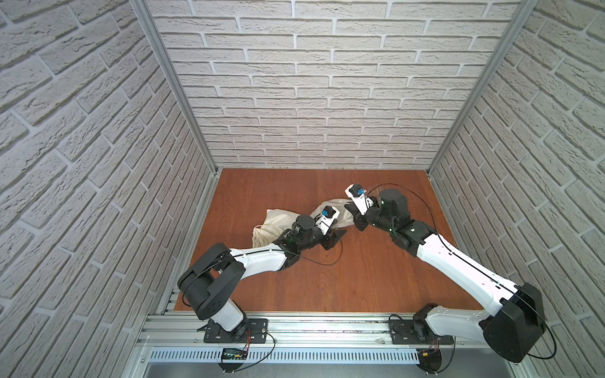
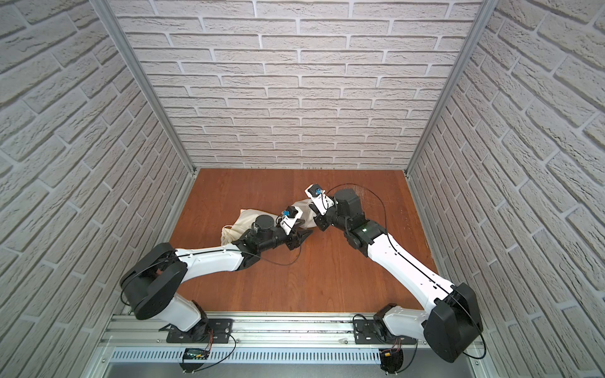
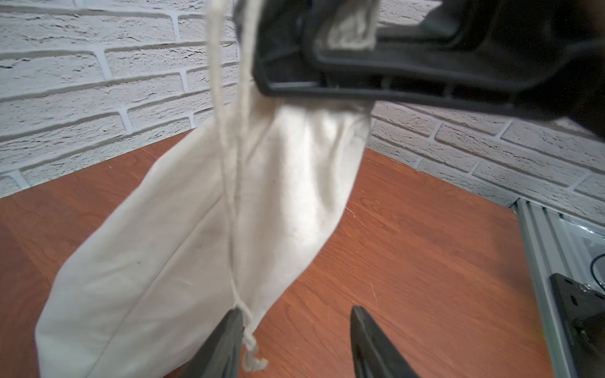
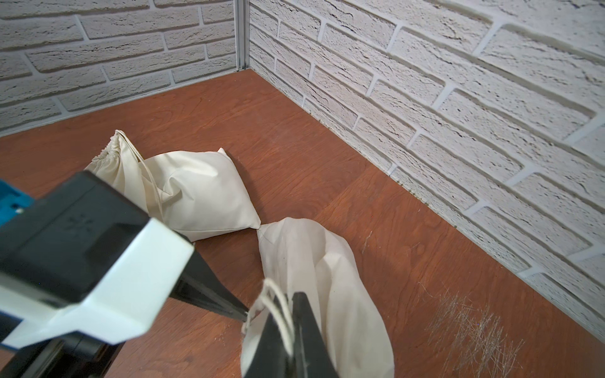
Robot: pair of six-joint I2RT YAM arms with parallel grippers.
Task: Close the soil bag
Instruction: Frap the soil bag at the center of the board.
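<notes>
Right pincer (image 4: 284,314): clamped on mouth of soil bag (image 3: 203,229).
Left pincer (image 3: 296,309): jaws apart, cord (image 3: 229,183) end between, ungripped.
Remaining, probably: cord pull.

Cream drawstring soil bag (image 4: 327,261), mouth aloft

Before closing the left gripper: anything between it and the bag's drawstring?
Nothing visible. The drawstring ends in a knot beside one finger of the open left gripper; the right gripper holds the bag by its top.
</notes>
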